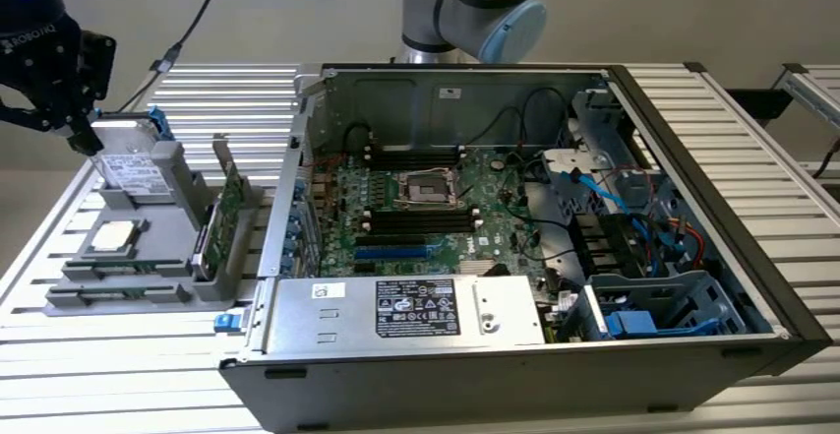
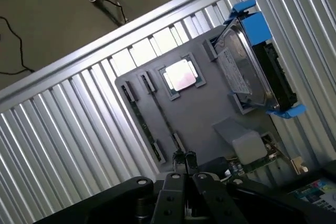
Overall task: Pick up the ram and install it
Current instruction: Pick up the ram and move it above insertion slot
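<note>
Well, my hand (image 2: 184, 157) is shut tight. Its two black fingers are pressed together and there is nothing between them. It hangs over the grey plastic holder tray (image 2: 199, 119), which sits on the ribbed silver metal tabletop (image 1: 735, 139) on the exterior view's left. There my hand is up above the nearer part of the tray, away from the silver hard drive with blue clips (image 2: 247, 64). It points down at a small slant.

The tray keeps each part in its own spot so nothing slides about. The hard drive stands on its edge at the far end. The small square silver chip (image 2: 180, 75) lies flat in the middle. The broad green card (image 1: 232, 208) stands up on the side nearer the big open black computer case (image 1: 788, 326). The ram (image 2: 140, 124), a long thin dark green stick, seems to sit on its edge in a narrow slot at the near end, so both its sides can be reached. I am not touching it. Inside the case the green main board (image 1: 393, 227) lies flat, open from above.
</note>
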Controlling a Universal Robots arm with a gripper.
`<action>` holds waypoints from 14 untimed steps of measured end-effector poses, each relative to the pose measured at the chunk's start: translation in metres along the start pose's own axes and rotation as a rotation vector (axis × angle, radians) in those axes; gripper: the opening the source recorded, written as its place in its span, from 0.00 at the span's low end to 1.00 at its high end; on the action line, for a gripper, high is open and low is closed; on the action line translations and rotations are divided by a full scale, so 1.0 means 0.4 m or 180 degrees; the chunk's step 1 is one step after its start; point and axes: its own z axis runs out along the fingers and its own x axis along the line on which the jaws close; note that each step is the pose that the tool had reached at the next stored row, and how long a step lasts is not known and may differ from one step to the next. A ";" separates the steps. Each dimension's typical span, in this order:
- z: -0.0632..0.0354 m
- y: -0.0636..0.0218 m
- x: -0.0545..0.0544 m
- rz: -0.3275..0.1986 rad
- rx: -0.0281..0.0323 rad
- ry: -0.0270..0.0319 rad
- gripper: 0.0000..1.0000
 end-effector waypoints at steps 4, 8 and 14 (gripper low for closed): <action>0.002 0.000 0.000 -0.0229 0.0010 0.0005 0.10; 0.004 0.000 0.000 -0.0462 0.0020 0.0009 0.10; 0.008 0.000 0.000 -0.0809 0.0034 0.0017 0.10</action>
